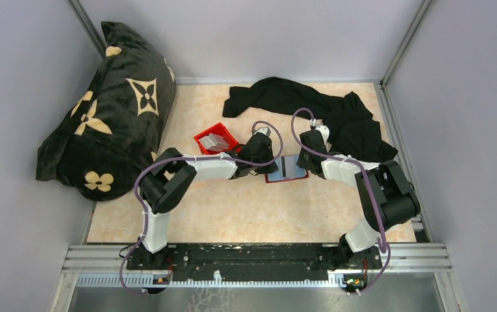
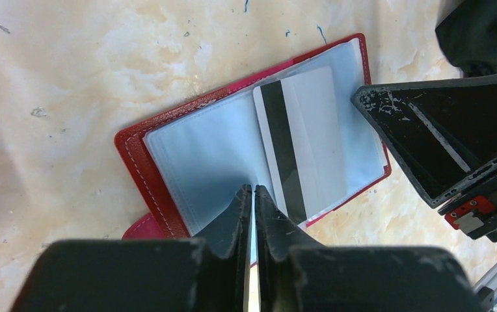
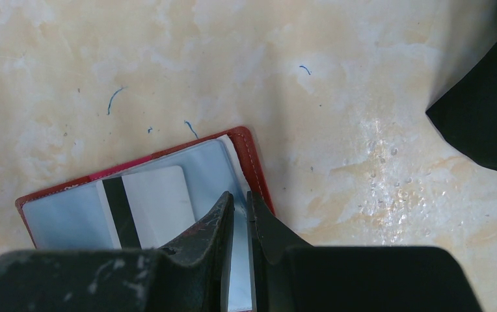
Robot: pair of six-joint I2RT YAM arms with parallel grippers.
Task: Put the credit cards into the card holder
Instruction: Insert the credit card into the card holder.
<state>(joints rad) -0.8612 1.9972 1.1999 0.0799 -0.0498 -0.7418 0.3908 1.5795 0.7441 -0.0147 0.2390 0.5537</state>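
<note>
Far left: patterned pillow, out of play. Just right of it is the red bin, with a pale stack of credit cards waiting inside, close beside the left arm's wrist.

Left gripper: jaws drawn almost together over the middle of the open card holder, holding nothing.

The card holder lies open and flat on the table between the two grippers, red cover down and pale pockets up. One striped card sits in or on the right-hand page, with its black stripe towards the spine.

Right gripper: jaws nearly closed, pinching the pocket leaf at the holder's right edge.

Far right: black cloth, near the holder.

Step in hand, as I judge it: parting a pocket so a card can go in.

To do it well:
- The right gripper should act as the anchor, so the holder neither slides nor folds shut.
- The left should lift only enough to open the pocket mouth, pulling straight rather than twisting.
- Present the card square to the slot, short edge first, and slide it along the page instead of pushing down.
</note>
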